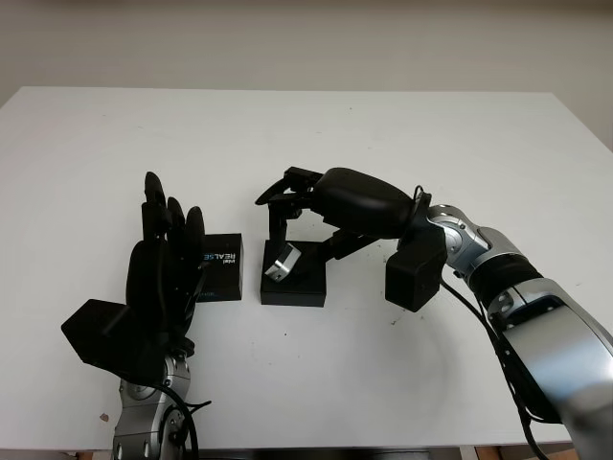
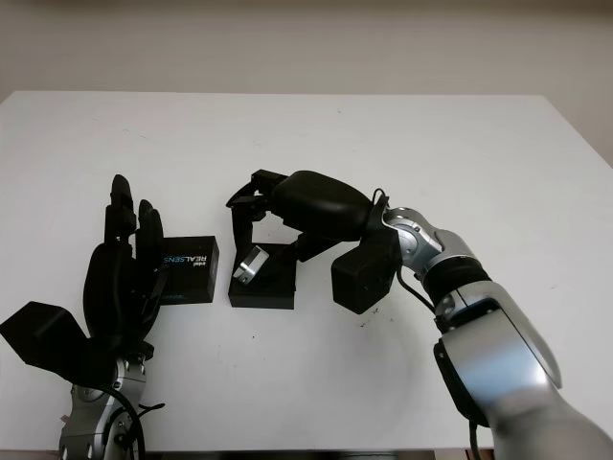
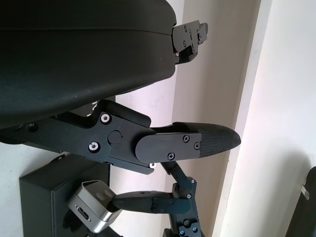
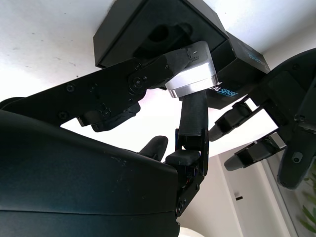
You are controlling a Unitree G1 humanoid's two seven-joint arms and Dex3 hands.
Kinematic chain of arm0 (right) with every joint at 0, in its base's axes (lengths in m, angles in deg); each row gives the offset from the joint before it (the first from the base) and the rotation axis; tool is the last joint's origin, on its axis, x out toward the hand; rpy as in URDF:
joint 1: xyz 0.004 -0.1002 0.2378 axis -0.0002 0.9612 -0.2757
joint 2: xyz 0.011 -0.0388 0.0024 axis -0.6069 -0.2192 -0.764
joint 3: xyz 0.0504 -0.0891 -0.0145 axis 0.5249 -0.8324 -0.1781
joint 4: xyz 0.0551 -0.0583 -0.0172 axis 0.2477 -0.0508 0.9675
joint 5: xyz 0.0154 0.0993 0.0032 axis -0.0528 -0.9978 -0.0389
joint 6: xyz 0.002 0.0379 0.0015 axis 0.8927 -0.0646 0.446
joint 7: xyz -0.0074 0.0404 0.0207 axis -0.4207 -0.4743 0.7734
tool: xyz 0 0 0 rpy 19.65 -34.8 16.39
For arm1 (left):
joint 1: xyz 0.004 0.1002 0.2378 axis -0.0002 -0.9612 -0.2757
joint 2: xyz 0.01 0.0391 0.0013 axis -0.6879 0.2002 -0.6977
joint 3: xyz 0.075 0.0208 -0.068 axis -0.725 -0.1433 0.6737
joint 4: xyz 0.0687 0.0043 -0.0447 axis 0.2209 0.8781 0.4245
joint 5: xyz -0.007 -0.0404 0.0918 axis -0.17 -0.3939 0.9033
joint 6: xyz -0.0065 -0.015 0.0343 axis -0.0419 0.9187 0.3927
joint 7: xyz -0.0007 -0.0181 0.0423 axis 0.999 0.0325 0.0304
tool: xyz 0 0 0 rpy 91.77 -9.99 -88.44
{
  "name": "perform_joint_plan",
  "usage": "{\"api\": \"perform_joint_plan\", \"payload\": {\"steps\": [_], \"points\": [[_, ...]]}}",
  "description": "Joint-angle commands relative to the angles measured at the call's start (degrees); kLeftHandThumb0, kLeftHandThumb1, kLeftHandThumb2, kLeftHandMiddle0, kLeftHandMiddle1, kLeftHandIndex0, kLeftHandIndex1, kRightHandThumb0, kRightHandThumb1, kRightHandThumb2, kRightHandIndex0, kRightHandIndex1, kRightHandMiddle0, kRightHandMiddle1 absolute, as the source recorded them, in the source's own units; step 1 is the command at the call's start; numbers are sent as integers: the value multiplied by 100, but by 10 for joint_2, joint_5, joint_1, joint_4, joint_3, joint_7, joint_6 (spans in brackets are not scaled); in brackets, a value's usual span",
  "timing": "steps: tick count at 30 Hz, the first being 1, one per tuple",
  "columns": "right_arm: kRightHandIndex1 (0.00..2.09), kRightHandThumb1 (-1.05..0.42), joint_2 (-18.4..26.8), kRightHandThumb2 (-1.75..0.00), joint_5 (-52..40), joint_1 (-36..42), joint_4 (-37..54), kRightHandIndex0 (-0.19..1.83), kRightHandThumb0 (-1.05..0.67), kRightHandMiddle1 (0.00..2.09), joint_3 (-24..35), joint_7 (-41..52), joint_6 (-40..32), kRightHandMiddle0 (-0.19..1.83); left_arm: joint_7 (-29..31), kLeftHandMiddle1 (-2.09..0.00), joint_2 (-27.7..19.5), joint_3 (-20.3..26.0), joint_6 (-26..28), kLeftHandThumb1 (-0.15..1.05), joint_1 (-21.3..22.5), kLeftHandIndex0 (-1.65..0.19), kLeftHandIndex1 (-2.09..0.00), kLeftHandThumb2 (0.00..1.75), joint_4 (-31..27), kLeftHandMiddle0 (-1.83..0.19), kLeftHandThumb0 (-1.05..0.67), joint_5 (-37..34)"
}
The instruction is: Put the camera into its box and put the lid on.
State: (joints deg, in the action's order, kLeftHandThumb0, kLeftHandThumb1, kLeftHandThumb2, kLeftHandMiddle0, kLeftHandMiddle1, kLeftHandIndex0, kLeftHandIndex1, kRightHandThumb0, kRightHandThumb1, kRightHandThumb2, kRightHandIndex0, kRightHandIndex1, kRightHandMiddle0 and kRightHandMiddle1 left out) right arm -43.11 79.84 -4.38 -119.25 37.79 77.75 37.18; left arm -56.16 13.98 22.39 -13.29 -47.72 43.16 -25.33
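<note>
Over the black box (image 1: 293,285) we see the right hand (image 1: 287,206) pinching the silver camera (image 1: 281,262), left hand (image 1: 163,259) open beside the lid (image 1: 221,265).

Looks like a robotics lab: bare white bench (image 1: 460,134) against a plain white wall (image 1: 306,43) at 12 o'clock, with just a black RealSense-branded lid (image 1: 222,265) as test gear at 9 o'clock.

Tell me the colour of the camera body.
Silver camera, clearest in the right wrist view.
</note>
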Motion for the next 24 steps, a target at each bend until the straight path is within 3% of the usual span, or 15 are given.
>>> {"api": "perform_joint_plan", "payload": {"steps": [1,13,24], "points": [[84,-97,6,-5,-4,-14,3,5,-27,147,7,0,-2,46,2,-3,-1,1,1,105,-7,19,-4,43,-6,19,-66,0],[81,-97,9,-5,6,-13,6,7,-28,145,3,-7,-10,47,3,-5,-2,1,0,105,-9,18,-4,43,-6,18,-66,1],[82,-96,6,-5,77,-19,-1,9,-26,145,-21,-97,-11,49,4,-4,-1,-1,1,105,-12,19,-4,43,-10,19,-66,1]]}}
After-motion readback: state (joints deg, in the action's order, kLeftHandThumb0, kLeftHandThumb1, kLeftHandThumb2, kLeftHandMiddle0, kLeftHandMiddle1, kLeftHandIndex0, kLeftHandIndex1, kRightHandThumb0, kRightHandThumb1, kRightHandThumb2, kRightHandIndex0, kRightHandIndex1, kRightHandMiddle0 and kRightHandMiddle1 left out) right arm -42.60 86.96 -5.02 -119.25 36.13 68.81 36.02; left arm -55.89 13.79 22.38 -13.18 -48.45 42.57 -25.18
